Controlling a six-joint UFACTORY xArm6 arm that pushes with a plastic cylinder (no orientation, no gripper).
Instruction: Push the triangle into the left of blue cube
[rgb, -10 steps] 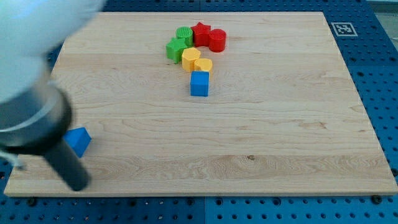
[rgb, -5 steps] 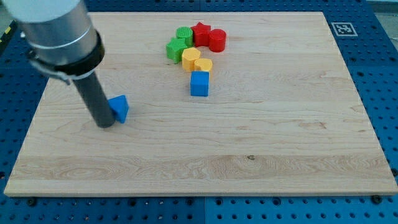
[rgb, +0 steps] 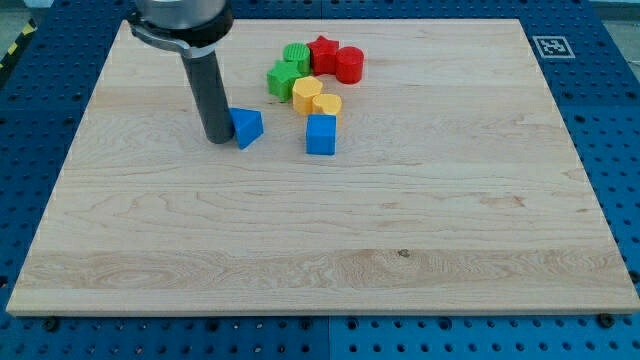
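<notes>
A blue triangle (rgb: 247, 127) lies on the wooden board (rgb: 320, 250), left of the blue cube (rgb: 321, 134), with a gap of about one block width between them. My tip (rgb: 218, 139) stands just left of the triangle, touching or nearly touching its left side. The rod rises from there toward the view's top.
Above the blue cube sits a tight cluster: two yellow blocks (rgb: 307, 94) (rgb: 327, 106), two green blocks (rgb: 284, 78) (rgb: 297, 56), a red star (rgb: 323, 51) and a red cylinder (rgb: 349, 64). A marker tag (rgb: 549, 46) lies off the board's top right corner.
My tip has pushed the blue triangle from the board's lower left up and to the right, so it now lies close to the blue cube's left. The other blocks have not moved.
</notes>
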